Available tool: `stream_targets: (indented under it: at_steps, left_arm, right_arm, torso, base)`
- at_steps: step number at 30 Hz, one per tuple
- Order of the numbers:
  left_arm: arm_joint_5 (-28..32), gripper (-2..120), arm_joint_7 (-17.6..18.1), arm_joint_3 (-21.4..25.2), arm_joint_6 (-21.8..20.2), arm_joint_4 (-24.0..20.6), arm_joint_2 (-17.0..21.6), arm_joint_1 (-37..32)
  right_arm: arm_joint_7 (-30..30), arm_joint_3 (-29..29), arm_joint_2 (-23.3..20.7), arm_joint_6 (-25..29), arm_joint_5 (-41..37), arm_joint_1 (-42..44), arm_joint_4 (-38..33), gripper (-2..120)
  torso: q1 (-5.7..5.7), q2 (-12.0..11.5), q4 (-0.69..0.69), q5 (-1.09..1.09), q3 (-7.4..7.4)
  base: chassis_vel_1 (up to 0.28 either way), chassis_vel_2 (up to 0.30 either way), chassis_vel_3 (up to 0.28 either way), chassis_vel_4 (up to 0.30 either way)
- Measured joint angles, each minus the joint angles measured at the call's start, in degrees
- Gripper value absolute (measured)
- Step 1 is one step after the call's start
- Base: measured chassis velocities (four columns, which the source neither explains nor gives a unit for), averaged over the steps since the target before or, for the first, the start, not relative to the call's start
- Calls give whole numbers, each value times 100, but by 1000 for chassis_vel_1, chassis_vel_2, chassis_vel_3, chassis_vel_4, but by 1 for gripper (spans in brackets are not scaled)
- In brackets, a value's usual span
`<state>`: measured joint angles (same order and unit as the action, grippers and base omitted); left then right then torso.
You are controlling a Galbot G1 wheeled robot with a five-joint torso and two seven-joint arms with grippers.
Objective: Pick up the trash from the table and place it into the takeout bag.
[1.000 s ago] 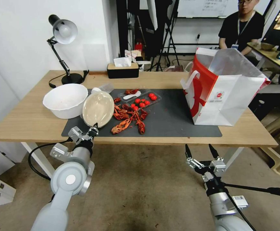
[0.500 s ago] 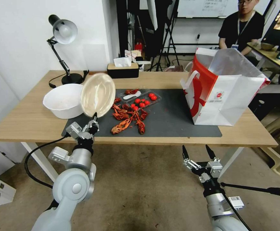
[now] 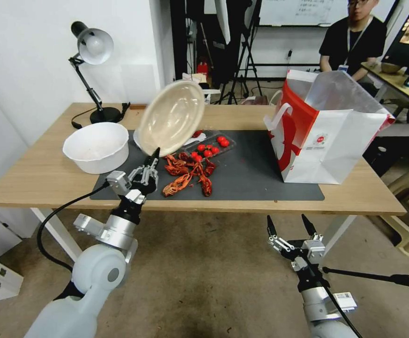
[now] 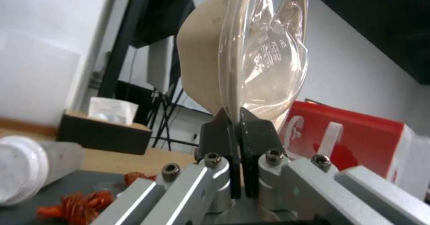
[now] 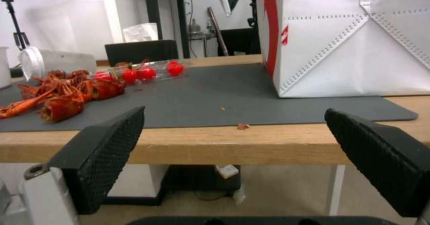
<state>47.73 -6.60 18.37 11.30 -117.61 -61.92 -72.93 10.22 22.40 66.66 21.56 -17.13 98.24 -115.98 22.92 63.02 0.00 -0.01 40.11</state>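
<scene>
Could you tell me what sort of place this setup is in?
Probably a lab or studio staged as a dining spot: tripod stands and a whiteboard stand behind the table, where the left gripper holds a round beige lidded container.

Large white bowl (image 3: 95, 146) sits at the left edge of the dark grey mat (image 3: 242, 178), red crayfish shells (image 3: 185, 174) mid-mat, white-and-red paper takeout bag (image 3: 324, 136) on the right.

Bare mat (image 3: 246, 173) between crayfish (image 3: 185, 171) and takeout bag (image 3: 324, 136).
</scene>
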Motion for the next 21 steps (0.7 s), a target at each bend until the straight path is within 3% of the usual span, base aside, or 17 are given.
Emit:
stream_targets:
  at_steps: [8,21]
  left_arm:
    - [222,0,-213,-214,97,411,488,736]
    - [588,0,-257,-713,24,826,735,1859]
  right_arm:
    - [-24,110,53,25,103,113,-44,100]
    - [-6,113,184,-19,249,151,-102,100]
  torso:
    - [0,0,1,0,0]
    - [0,0,1,0,0]
  base:
    - [0,0,0,0]
    - [0,0,0,0]
